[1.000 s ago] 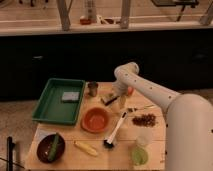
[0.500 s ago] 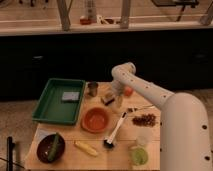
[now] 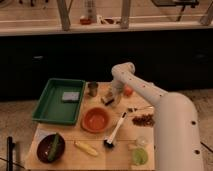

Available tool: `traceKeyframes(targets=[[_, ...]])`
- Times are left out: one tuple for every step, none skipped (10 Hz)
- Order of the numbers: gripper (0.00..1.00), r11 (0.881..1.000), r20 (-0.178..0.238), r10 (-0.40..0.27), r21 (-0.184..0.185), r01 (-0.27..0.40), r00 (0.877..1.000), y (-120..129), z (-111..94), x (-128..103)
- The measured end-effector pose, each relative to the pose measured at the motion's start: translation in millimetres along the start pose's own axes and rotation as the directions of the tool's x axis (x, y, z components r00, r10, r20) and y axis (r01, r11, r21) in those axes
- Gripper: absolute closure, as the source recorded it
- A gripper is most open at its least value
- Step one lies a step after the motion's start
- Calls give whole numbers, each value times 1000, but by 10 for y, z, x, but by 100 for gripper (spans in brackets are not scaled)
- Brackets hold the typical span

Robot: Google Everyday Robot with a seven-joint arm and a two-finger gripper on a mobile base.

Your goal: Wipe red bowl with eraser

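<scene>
Camera view: gripper [image 3: 115, 98] at the eraser [image 3: 106, 99], near the far edge of the counter [image 3: 75, 134].
Its hold cannot be told; red bowl [image 3: 96, 119] sits just nearer, mid-counter, handy for wiping.

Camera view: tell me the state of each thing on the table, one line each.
gripper: lowered at the eraser, behind the red bowl.
eraser: by the gripper; cannot tell whether it is held.
red bowl: upright, empty, nothing touching it.
sponge: lying flat in the green tray.
brush: lying flat on the table.
dark bowl: upright, holding a green vegetable.
metal cup: upright.
</scene>
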Motion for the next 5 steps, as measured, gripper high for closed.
traceKeyframes(targets=[[64,1000,2,2,-5,-2,1000,3,23,25],[73,1000,5,6,-17,-6,1000,28,56,57],[88,1000,8,7,-26,-7,1000,35,99,71],[95,999,9,4,-33,-4,1000,47,123,73],[99,999,9,4,-38,-4,1000,63,132,81]])
